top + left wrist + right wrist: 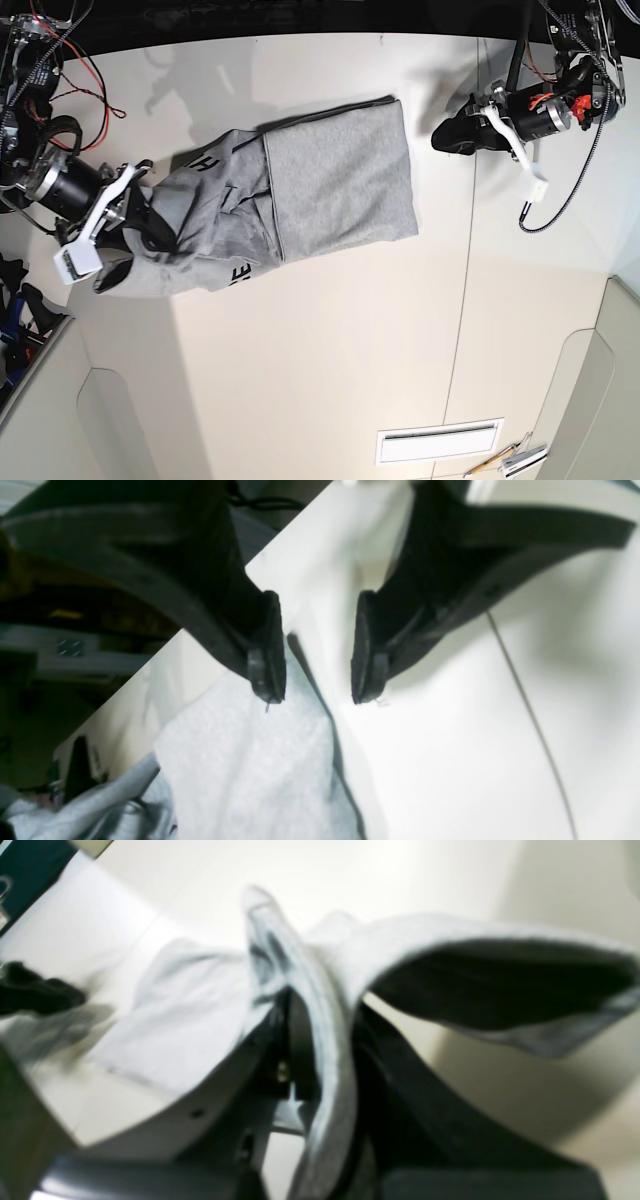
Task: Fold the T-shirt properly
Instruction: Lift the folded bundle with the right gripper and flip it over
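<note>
My right gripper (150,232), low at table's left edge, jaws pinching bunched heather-grey cotton T-shirt (300,200) lying mid white table (320,380). My left gripper (317,697) hovers beside shirt's far edge, jaws spread, holding nothing.

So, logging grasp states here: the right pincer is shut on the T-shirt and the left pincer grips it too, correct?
Not quite. The left pincer is open and holds nothing, as the left wrist view shows. The right pincer is indeed shut on the T-shirt.
</note>
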Robot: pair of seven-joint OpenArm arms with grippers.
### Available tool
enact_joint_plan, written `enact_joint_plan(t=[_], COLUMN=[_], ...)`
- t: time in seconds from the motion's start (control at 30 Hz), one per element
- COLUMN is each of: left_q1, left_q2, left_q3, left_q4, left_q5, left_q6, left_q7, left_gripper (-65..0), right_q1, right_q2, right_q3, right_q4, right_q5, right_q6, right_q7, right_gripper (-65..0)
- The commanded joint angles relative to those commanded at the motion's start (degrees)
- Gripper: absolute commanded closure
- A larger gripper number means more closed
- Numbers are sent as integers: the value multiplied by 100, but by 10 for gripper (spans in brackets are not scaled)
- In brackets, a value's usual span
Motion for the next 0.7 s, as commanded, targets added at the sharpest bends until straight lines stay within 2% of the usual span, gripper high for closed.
enact_joint_plan(t=[0.17, 0.33, 0.4, 0.5, 0.6, 0.7], left_q1=[2, 4, 0, 0, 2, 2], left_q2=[0, 2, 2, 0, 2, 0], left_q3=[2, 2, 2, 2, 2, 0], left_q4=[-195, -195, -195, -195, -195, -195], left_q5=[0, -2, -2, -98, -223, -332], left_q6=[0, 0, 0, 0, 0, 0], left_q7=[-59, -57, -57, -57, -52, -42], left_gripper=[-230, -230, -230, -230, -230, -230], right_q1=[155, 380, 378, 378, 378, 380], right_q2=[-581, -1130, -1263, -1272, -1272, -1272], right_q3=[-1207, -2402, -2848, -3287, -3493, -3560], right_q4=[37, 28, 24, 17, 13, -79], right_q5=[-289, -1093, -1537, -2017, -2181, -2177], right_q6=[-2, -28, -90, -138, -138, -138], right_q7=[20, 52, 63, 319, 389, 509], right_gripper=[0, 0, 0, 0, -160, -257])
